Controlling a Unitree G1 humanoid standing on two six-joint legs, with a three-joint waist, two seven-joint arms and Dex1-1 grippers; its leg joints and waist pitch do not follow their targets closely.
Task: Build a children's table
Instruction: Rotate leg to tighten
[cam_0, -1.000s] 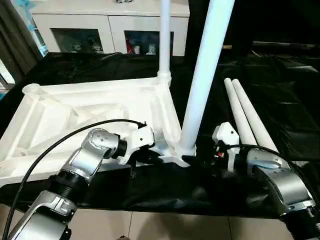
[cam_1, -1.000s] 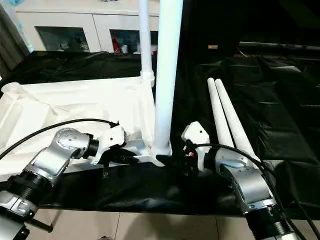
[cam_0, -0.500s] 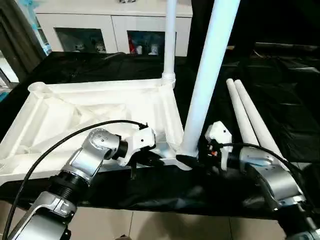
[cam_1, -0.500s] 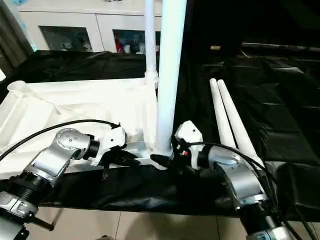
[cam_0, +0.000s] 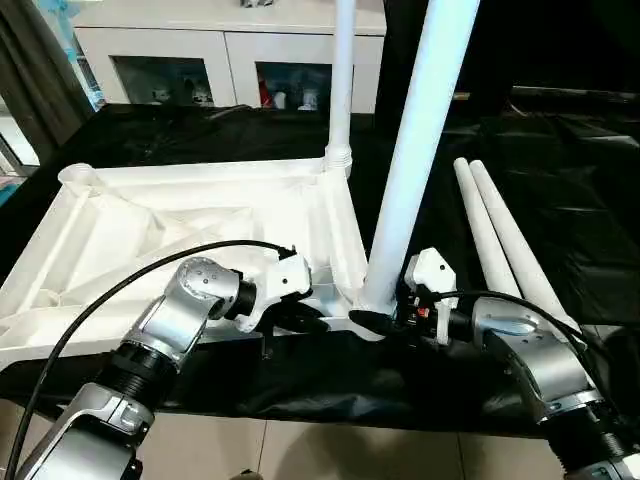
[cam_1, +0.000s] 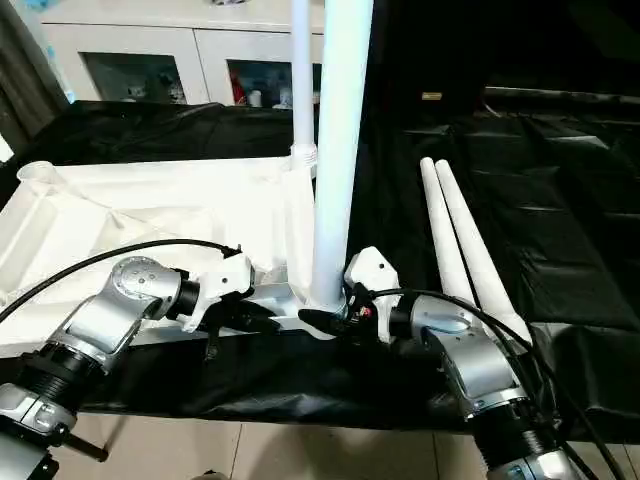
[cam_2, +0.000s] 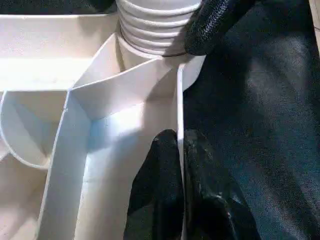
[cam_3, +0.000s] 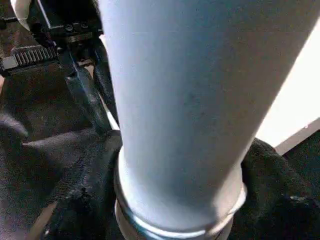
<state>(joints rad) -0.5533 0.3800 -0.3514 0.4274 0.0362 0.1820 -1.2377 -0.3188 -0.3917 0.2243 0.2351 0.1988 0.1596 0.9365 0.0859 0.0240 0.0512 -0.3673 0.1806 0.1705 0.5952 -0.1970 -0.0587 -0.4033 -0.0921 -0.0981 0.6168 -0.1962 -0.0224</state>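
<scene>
right gripper (cam_3: 165, 200) closing round base of near leg (cam_0: 420, 150) at corner socket, apparently gripping | left gripper (cam_2: 181, 165) clenched on tabletop (cam_0: 150, 230) rim beside that socket | step: seating second leg; next: firm twist, rim held | spare legs (cam_0: 500, 240) beyond socket on surface

Beyond my hands: black cloth (cam_0: 560, 130) draped over the work surface, a white glass-doored cabinet (cam_0: 220, 50) behind, curtain (cam_0: 30, 70) alongside.
</scene>
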